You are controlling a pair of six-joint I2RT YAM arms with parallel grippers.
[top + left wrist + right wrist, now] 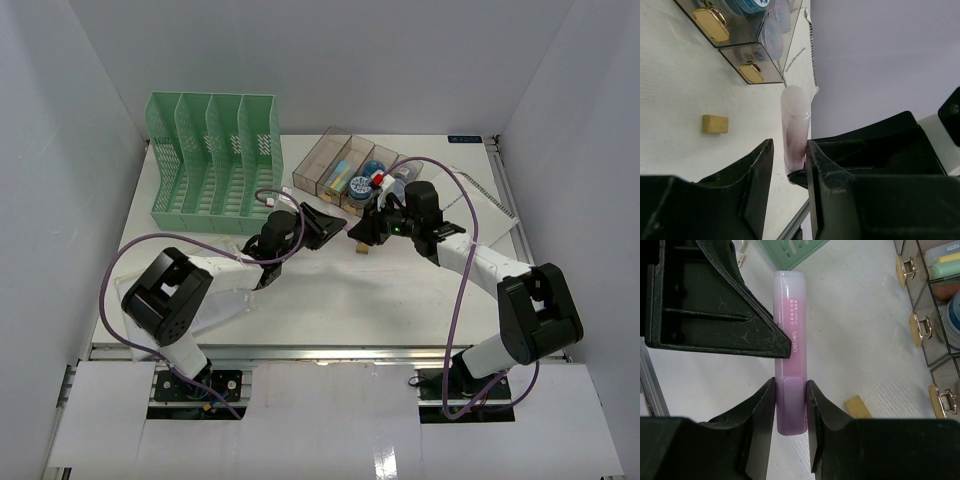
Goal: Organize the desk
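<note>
Right hand (790, 385) clamps the purple end of a translucent pink plastic highlighter pen (789, 315), holding it over the large flat white worktop (330, 300) that spreads under both arms. Left hand (789, 145) brackets the same pen with narrowly parted fingers, a sliver of gap on one side. Beyond, a small tan rectangular block (715, 124) lies on the worktop, short of a clear four-compartment tray (345, 170). A green slotted file rack (210, 160) stands left of the tray.

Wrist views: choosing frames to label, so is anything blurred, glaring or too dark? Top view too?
Left wrist view: translucent pink plastic highlighter crisp, near black fingers dark with little detail. Right wrist view: print on the highlighter sharp, no glare. Top external view: even light, faint shadows on the large white desk.
</note>
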